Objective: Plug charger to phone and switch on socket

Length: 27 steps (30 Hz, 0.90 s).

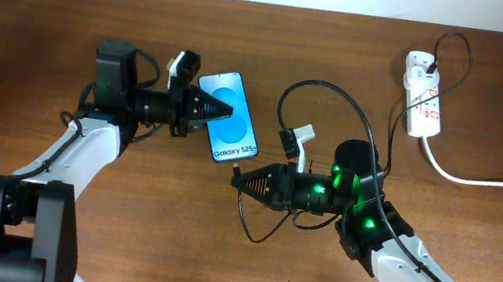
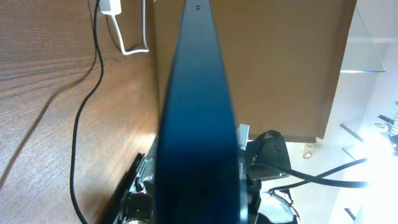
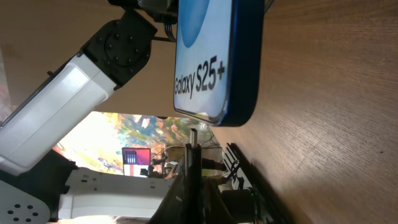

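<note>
Edge-on and filling the middle of the left wrist view, the phone point(image 2: 196, 112) sits clamped in the left hand point(image 1: 216, 108), which grips it by the long edge facing that arm. From overhead its long axis runs diagonally, upper left to lower right, screen up. The "Galaxy S25+" end points down-right toward the right hand point(image 1: 242, 178). That hand is closed on the charger point(image 3: 193, 140), whose small plug tip sticks out past its fingers and points at the lettered short end of the phone (close, though a sliver of gap shows in the right wrist view). The phone is held well above the table. Black cable loops from the right hand back to the socket point(image 1: 421, 102), which lies well apart near the table's far right, a white cord point(image 1: 488, 182) trailing from it.
</note>
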{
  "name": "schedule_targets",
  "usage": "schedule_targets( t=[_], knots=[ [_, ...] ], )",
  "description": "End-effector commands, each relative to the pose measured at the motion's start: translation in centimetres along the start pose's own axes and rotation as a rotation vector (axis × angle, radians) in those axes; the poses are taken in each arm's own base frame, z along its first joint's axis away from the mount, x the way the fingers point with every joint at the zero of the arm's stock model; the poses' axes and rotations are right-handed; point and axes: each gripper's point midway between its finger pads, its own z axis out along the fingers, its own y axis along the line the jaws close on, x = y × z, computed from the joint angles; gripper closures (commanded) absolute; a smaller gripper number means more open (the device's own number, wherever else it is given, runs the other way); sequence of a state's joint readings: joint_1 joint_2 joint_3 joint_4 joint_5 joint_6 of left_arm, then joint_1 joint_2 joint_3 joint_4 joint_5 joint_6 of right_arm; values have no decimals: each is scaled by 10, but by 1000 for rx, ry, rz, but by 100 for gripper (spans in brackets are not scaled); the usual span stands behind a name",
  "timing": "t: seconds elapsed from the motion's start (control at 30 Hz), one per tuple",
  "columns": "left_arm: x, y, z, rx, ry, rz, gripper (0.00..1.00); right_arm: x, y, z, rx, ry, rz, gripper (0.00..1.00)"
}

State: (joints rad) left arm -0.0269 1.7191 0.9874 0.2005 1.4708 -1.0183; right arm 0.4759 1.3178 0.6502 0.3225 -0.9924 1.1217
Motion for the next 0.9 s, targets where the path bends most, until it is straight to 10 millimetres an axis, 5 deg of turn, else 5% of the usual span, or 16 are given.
schedule_targets(
  t=[0.0, 0.87],
  knots=[
    [4, -8, 0, 25, 37, 21, 100, 6, -2, 2, -3, 22, 3, 96],
    [6, -8, -1, 29, 43, 21, 100, 0, 1, 2, -8, -6, -27, 96]
  ],
)
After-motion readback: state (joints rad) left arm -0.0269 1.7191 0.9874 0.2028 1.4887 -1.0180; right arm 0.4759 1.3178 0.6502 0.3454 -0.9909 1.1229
